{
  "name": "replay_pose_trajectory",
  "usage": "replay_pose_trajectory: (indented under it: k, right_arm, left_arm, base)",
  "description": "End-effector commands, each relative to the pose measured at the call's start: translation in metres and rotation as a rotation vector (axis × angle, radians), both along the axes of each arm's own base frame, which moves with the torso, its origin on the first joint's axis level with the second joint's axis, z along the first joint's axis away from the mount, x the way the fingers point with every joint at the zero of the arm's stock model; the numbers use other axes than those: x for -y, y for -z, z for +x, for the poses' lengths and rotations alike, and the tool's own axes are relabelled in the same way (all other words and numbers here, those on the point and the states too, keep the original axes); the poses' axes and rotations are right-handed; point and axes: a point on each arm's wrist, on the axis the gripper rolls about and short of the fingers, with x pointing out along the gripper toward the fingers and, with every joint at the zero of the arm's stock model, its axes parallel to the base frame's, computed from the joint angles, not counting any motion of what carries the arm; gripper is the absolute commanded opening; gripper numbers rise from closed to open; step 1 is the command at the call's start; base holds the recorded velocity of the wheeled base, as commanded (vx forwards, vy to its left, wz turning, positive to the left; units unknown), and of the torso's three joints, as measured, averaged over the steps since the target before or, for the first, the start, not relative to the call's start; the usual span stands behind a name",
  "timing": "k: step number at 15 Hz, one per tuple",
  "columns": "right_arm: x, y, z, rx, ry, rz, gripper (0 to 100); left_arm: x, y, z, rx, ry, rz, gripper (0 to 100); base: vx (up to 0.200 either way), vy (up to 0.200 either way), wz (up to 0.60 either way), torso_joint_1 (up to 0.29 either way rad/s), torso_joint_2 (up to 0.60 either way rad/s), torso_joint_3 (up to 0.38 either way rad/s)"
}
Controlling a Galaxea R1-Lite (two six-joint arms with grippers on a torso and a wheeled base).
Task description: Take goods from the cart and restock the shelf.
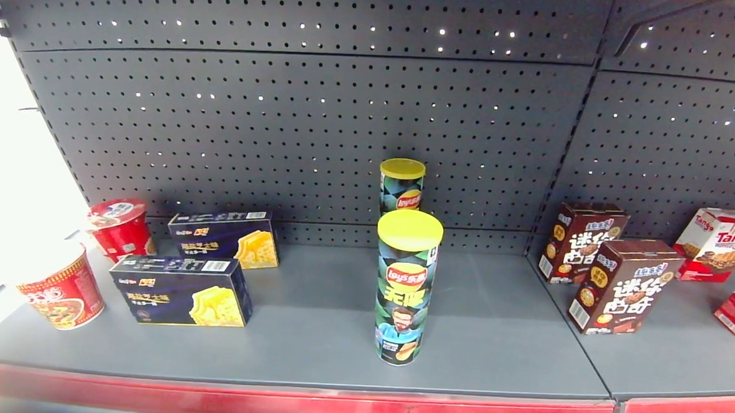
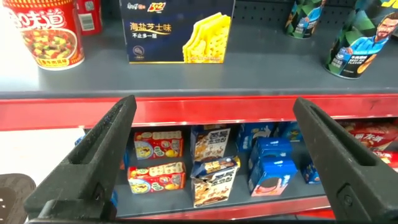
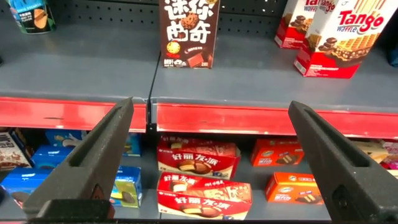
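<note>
Two tall chip cans with yellow lids stand one behind the other mid-shelf, the front can (image 1: 406,286) nearer the red lip and the back can (image 1: 401,186) against the pegboard. The grey shelf (image 1: 312,334) also holds two dark blue cracker boxes (image 1: 181,290) and two red noodle cups (image 1: 60,286) on the left. My left gripper (image 2: 214,106) is open and empty, low in front of the shelf's red lip, facing the cracker box (image 2: 180,31). My right gripper (image 3: 211,107) is open and empty too, below the brown cookie box (image 3: 188,31).
Two brown cookie boxes (image 1: 621,286) and red-and-white wafer boxes (image 1: 716,243) fill the right shelf section. Below the red lip, a lower shelf carries red pie boxes (image 3: 199,168), blue cookie packs (image 2: 270,171) and small snack boxes (image 2: 155,158). Bare grey shelf lies around the cans.
</note>
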Motion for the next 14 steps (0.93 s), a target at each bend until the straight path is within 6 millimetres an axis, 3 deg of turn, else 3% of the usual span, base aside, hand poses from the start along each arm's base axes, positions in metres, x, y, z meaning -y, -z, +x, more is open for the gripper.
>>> replay_pose_trajectory:
  k: [1, 14]
  right_arm:
    - [0.0000, -0.0001, 0.0001, -0.001, 0.000, -0.001, 100]
    - [-0.0002, -0.0002, 0.0001, 0.001, -0.011, -0.003, 100]
  left_arm:
    - [0.0005, 0.0002, -0.0001, 0.000, 0.021, 0.000, 100]
    - [0.0007, -0.0003, -0.0002, 0.002, 0.030, 0.003, 100]
  base:
    - [0.000, -0.200, 0.00, 0.007, 0.00, 0.002]
    - [0.000, 0.000, 0.00, 0.000, 0.00, 0.000]
